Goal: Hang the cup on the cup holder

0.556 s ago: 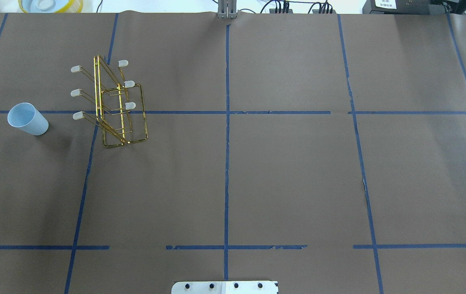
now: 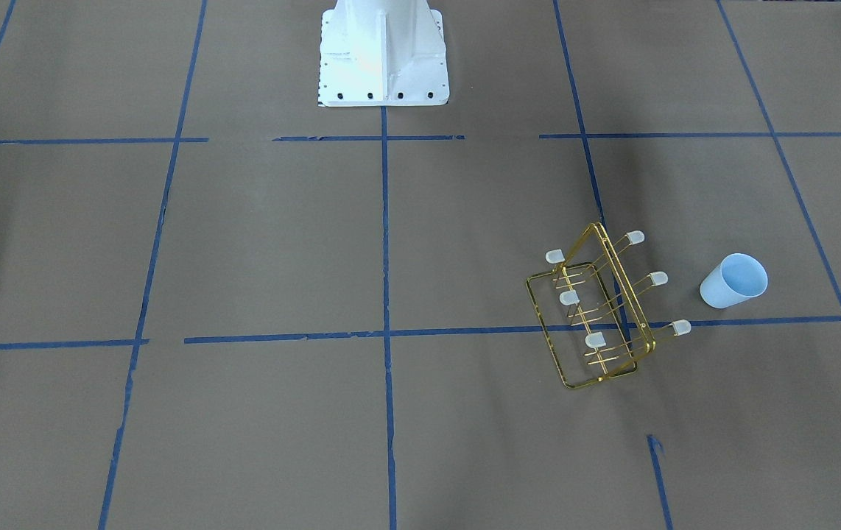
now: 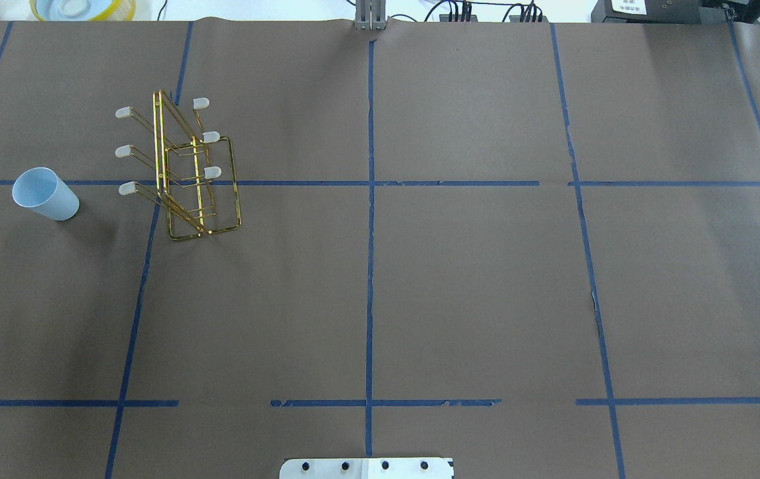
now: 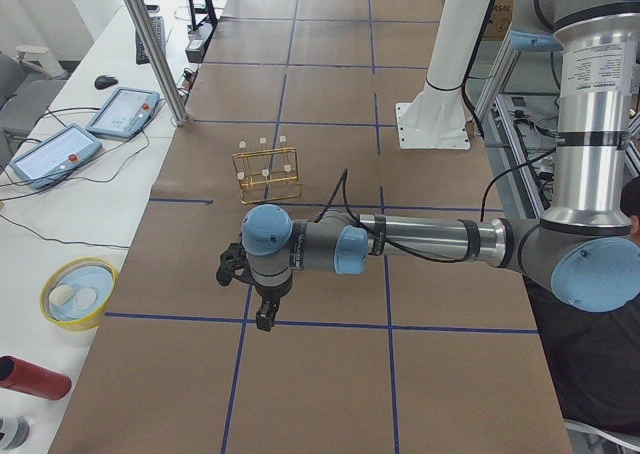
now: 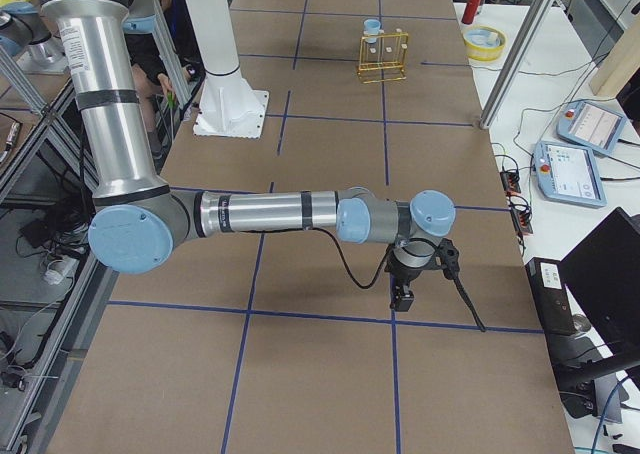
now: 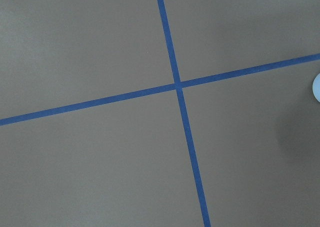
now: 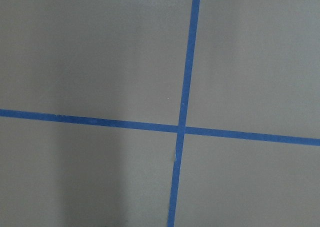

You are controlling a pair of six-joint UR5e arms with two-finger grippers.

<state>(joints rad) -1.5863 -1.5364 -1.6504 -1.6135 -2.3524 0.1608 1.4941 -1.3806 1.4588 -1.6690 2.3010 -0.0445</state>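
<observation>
The pale blue cup (image 3: 45,193) stands upright on the brown table at the far left, rim up; it also shows in the front-facing view (image 2: 734,280) and far off in the exterior right view (image 5: 372,26). The gold wire cup holder (image 3: 184,173) stands just right of it, apart, its white-capped prongs bare (image 2: 597,309). My left gripper (image 4: 262,319) hangs over the table, nearer the left end than the holder (image 4: 267,174). My right gripper (image 5: 402,299) hangs over the table's right end. Both show only in the side views, so I cannot tell whether they are open or shut.
The white robot base (image 2: 384,51) is at the table's near-robot edge. A yellow-rimmed bowl (image 3: 84,8) and a red cylinder (image 4: 30,377) lie off the table's far-left corner. A metal post (image 4: 155,49) and teach pendants (image 4: 120,109) line the far side.
</observation>
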